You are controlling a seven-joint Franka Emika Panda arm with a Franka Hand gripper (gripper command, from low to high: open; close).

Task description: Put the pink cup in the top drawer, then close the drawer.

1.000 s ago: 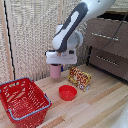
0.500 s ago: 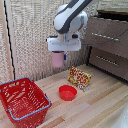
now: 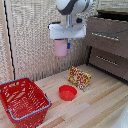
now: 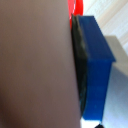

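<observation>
Wrist view: jaws apparently clamped on pink cup (image 3: 61, 47), blue fingertip (image 4: 95, 70) touching cup wall.

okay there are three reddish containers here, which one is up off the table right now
The pink cup, held in the tool above the table. The red bowl and red basket both sit on the wood.

A staged home-like test corner: a pale wooden desk (image 3: 100, 107), a woven reed screen (image 3: 30, 40) behind the gripper (image 3: 62, 46), a dark brown drawer cabinet (image 3: 107, 45) beside it, and a red wire basket (image 3: 22, 100) below.
</observation>
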